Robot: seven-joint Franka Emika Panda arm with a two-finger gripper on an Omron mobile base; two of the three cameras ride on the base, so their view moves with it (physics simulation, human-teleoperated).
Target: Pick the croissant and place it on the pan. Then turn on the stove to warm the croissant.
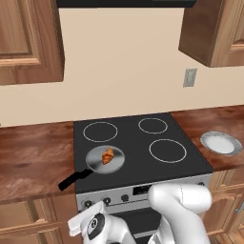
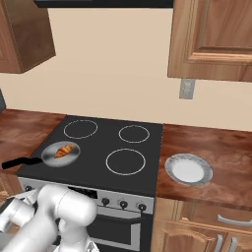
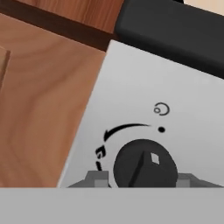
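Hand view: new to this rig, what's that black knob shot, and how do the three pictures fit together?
It is a rendered kitchen with a white robot arm on a driving base. Two cameras behind the arm look down at the stove. The croissant already lies in the pan on the front left burner; a plate sits on the counter to the right. The third camera rides on the hand: the gripper is close up at a knob on the steel front, fingers either side. Nothing is held.

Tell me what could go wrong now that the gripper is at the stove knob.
The gripper is close on a knob at the left of the stove front; whether it serves the burner under the pan cannot be told. The fingers straddle it loosely and may slip. The pan's handle juts past the stove's front corner, near the arm.
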